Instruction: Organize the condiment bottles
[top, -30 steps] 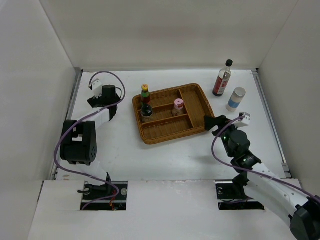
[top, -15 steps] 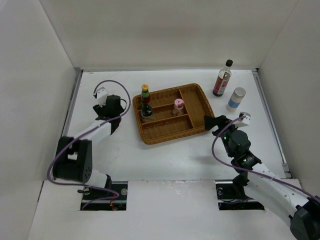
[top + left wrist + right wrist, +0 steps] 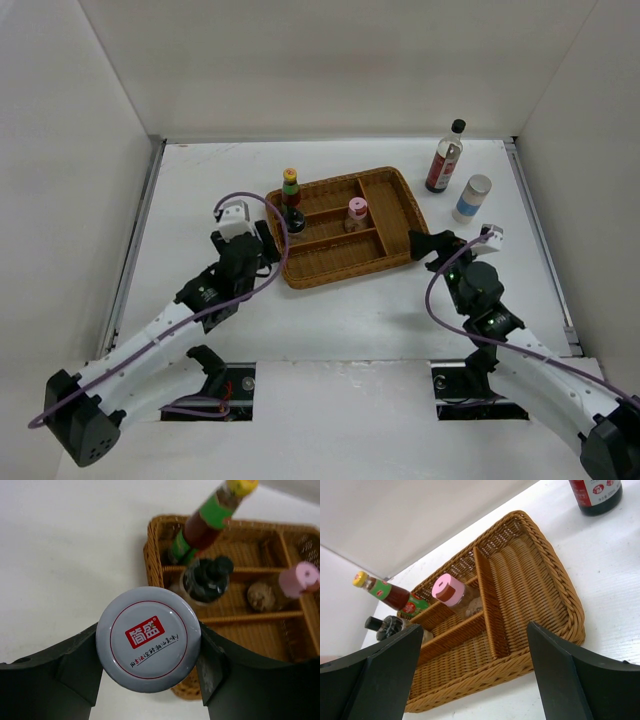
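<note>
Now grips the short jar (image 3: 148, 639) in the left tool (image 3: 148, 647), fingers (image 3: 75, 665) pressed against both sides of its red-and-white lid, at lower centre of the left wrist view. Holds it just beside the left end of the tray (image 3: 148, 555), the lid overlapping the rim in that view; it is raised off the surface. Cannot make out the jar in the top view, only the tool at the tray's left end, left of centre. Has the right tool (image 3: 474, 624) spread wide with nothing between its fingers, pointed at the tray's right end from right of centre in the top view, close to the rim. Inside the tray, in the middle of the top view: yellow-capped bottle (image 3: 291, 190) upright at the left end of the far strip, black-topped bottle (image 3: 206, 579) just in front of it in the middle strip, pink jar (image 3: 355, 211) further right in that same strip. On the surface at upper right of the top view: tall bottle (image 3: 445, 157) upright, shaker (image 3: 472, 198) just beside it, lower and to the right, both outside the tray.
</note>
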Available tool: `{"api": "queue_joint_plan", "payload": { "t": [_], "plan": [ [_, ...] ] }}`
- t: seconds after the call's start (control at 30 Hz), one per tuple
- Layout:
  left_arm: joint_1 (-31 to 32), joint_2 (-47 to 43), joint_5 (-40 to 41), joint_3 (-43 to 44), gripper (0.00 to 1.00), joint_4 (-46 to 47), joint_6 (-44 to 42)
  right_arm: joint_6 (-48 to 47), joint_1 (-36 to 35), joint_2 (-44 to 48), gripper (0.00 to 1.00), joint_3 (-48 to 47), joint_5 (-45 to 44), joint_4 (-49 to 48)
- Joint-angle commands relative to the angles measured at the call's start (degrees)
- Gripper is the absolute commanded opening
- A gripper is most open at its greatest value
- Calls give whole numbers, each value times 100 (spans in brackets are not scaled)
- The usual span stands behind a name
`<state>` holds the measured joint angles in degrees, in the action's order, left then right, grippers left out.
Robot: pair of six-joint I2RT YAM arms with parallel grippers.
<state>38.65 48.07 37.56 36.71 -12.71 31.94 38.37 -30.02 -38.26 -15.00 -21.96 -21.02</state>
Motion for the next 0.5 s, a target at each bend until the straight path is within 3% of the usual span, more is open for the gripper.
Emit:
{"api": "queue_joint_plan", "payload": {
  "t": [0.0,0.17,0.47],
  "plan": [
    [575,0,199,267,33,-250,136,-23,36,161,91,-11,-10,-175],
    [1385,447,454,310,33,724,120,-31,53,73,91,-2,-37,-192],
    [1395,1862,-56,627,33,1753,-267,-84,18,-103,92,-46,-98,-245]
  ]
}}
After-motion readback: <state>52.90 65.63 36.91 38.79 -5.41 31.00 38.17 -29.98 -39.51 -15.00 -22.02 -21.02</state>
